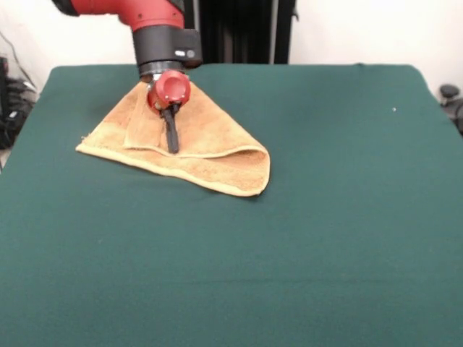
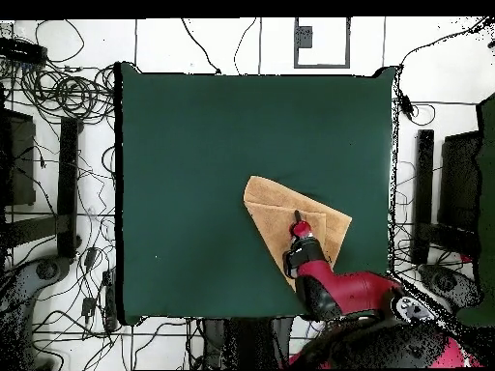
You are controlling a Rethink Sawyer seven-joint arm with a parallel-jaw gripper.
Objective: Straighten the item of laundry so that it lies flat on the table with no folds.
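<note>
The item of laundry, an orange-tan towel, lies folded into a rough triangle on the green table, left of centre and towards the far side. An upper layer is doubled over the lower one, with a rolled fold along the right front edge. My gripper comes down at a slant on the towel, its black fingers together at the edge of the upper layer. In the overhead view the towel sits right of centre near the bottom edge of the table, with the gripper over its middle.
Green cloth stretches wide in front of and to the right of the towel. Tangled cables and dark equipment lie on the floor around the table. A black stand rises behind the far edge.
</note>
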